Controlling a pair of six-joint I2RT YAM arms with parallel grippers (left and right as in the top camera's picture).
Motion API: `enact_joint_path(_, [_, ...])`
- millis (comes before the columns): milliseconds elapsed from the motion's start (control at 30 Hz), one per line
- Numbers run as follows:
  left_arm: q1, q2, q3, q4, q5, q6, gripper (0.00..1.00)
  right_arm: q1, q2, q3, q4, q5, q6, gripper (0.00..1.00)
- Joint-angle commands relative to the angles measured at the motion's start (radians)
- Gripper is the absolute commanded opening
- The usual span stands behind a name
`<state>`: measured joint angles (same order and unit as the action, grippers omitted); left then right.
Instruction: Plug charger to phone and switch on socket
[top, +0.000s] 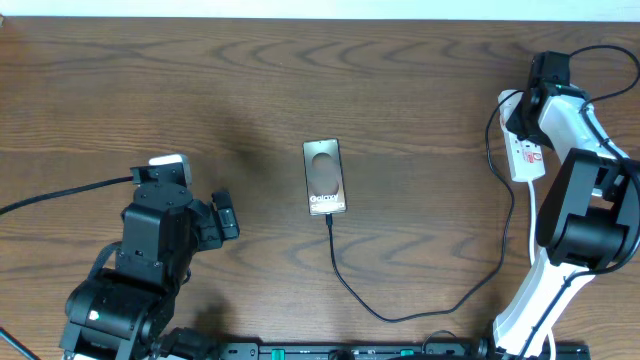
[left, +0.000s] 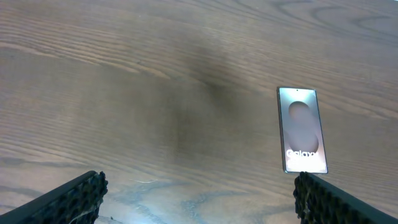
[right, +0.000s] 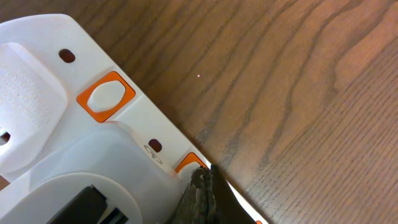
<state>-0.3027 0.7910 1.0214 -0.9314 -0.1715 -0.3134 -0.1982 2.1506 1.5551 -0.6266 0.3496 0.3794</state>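
Note:
The bronze phone (top: 325, 177) lies flat at the table's middle, "Galaxy" lettering toward me; it also shows in the left wrist view (left: 303, 129). The thin black charger cable (top: 345, 280) runs from the phone's near edge, curves right and rises to the white power strip (top: 525, 150) at the far right. My right gripper (top: 527, 108) is over the strip's far end. In the right wrist view its fingers (right: 202, 180) are shut together, tip touching an orange switch (right: 189, 163) on the strip (right: 37, 81). My left gripper (left: 199, 199) is open and empty, left of the phone.
A white plug adapter (right: 93, 180) sits in the strip beside the touched switch. A second orange switch (right: 106, 96) lies further along. The strip's cords loop near the right arm (top: 500, 130). The left arm's wrist (top: 130, 280) fills the near left corner.

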Motion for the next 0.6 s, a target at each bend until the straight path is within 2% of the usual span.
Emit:
enact_joint_path(0, [0.005, 0.0, -0.003, 0.0, -0.017, 0.006, 0.98, 0.12, 0.037, 0.001, 0.008, -0.255, -0.021, 0.01])
enact_joint_path(567, [0.005, 0.0, -0.003, 0.0, -0.017, 0.006, 0.98, 0.121, 0.037, 0.001, 0.049, -0.386, -0.053, 0.01])
